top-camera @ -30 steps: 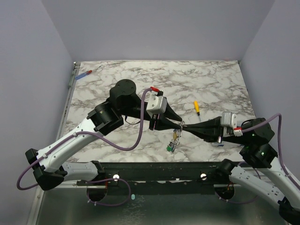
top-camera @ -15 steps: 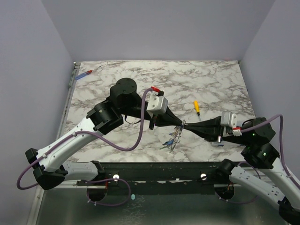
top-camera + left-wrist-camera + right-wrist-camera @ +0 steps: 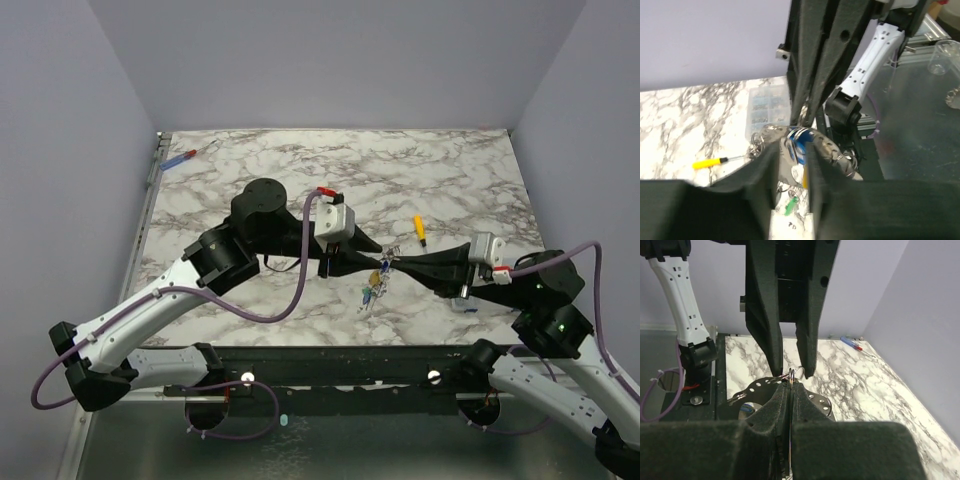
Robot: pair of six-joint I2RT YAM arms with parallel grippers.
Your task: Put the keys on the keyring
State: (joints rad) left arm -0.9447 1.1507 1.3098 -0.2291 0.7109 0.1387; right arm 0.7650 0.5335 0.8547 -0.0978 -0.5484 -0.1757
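My right gripper (image 3: 393,264) (image 3: 790,385) is shut on the thin silver keyring (image 3: 797,372), holding it above the table middle. The ring's edge pokes out past its tips. My left gripper (image 3: 377,262) (image 3: 792,150) meets it tip to tip and is slightly open by a silver key with a blue tag (image 3: 799,142). A perforated metal plate (image 3: 816,401) sits on the ring. More keys (image 3: 372,291) with coloured tags dangle below the two grippers, among them a green-tagged one (image 3: 791,205). How the key meets the ring is hidden by the fingers.
A yellow-handled screwdriver (image 3: 420,229) (image 3: 710,162) lies just behind the grippers. A clear plastic box (image 3: 767,105) sits under the right arm. A blue and red screwdriver (image 3: 180,158) lies at the far left corner. The marble table (image 3: 450,170) has walls on three sides.
Both grippers have shifted slightly away from the near edge, still tip to tip. The dangling keys swung and now hang higher, closer under the grippers.
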